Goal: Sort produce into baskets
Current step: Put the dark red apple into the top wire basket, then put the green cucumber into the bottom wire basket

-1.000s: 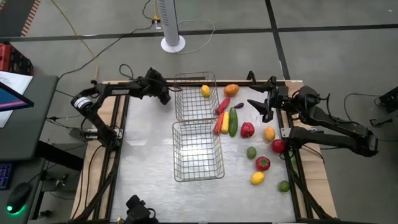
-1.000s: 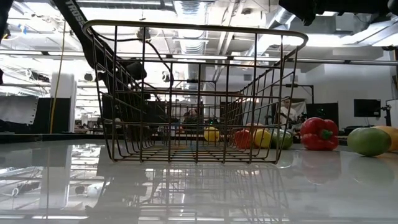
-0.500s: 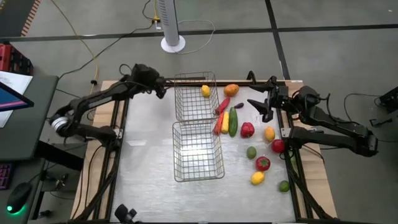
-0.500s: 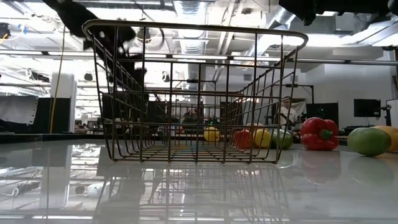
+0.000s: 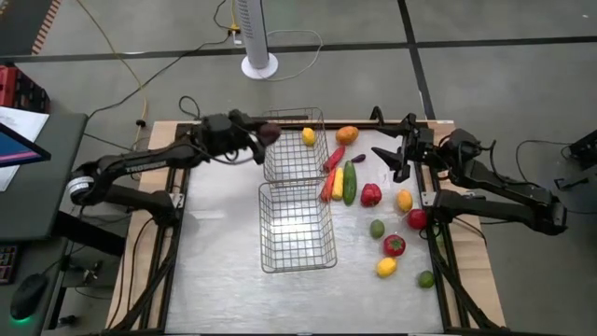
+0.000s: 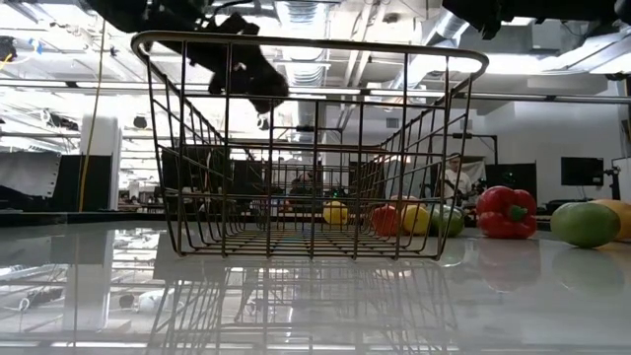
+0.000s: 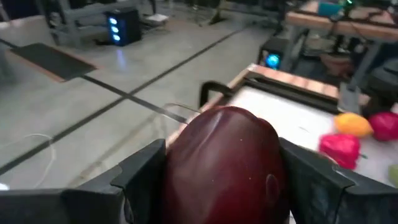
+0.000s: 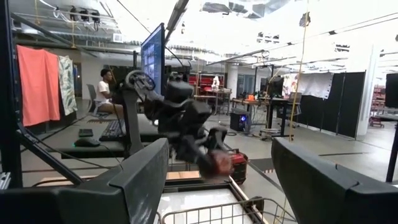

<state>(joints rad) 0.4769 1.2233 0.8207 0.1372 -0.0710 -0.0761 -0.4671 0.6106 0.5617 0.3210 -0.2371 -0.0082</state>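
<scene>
Dark, jointed left arm: stretched from the table's left edge toward its far side, held above the tabletop, with the left gripper (image 5: 266, 134) at the far-left corner of the far basket (image 5: 292, 166). Fingers clamped on a dark plum (image 7: 225, 163), smooth, glossy, rounded, deep maroon; it fills the space between both fingers (image 7: 142, 176) in the left wrist view. In the high view the plum (image 5: 270, 133) sits over the rim of that basket, clear of the table.

Right arm: waiting at the table's right side, raised. Right gripper (image 5: 393, 161) points toward the produce, fingers spread wide, holding nothing.

Baskets: two, silver wire mesh, rectangular, open grid walls. Far basket stands end to end with the near basket (image 5: 297, 266), their short sides just beside each other. A yellow lemon (image 5: 309, 136) lies at the far basket's far-right corner.

Produce on the white tabletop (image 5: 215, 252), right of the baskets: orange (image 5: 347, 134), green cucumber (image 5: 349, 183), red pepper (image 5: 371, 194), green lime (image 5: 377, 228), red tomato (image 5: 395, 245). All loose, plastic-looking, well apart from the left gripper.
</scene>
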